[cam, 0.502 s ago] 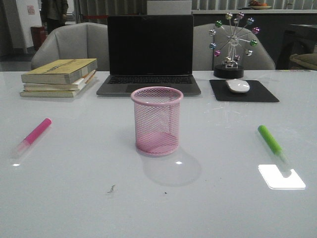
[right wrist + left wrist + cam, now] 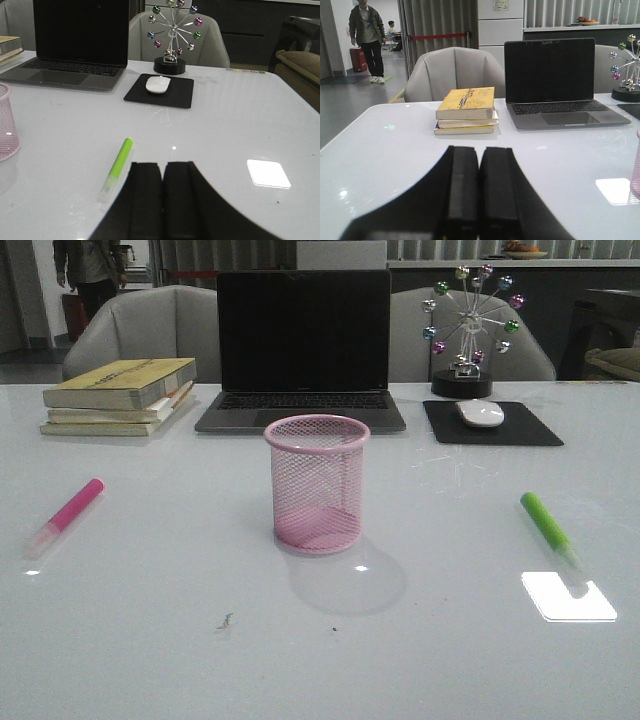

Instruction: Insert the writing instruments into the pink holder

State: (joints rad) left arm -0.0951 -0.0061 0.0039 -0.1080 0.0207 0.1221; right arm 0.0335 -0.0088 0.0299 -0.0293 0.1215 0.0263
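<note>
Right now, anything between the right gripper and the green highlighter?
No. In the right wrist view the right gripper, fingers shut and empty, is held well above the table, in front of the green highlighter; nothing lies between them.

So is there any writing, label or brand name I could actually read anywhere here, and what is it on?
None can be read.
Top yellow book: dark printing on the cover, too blurred to read.
Sign on the white cabinet: too small to read.
Laptop: screen dark, no brand visible.
Pink highlighter, green highlighter, pink holder: no visible lettering.
</note>
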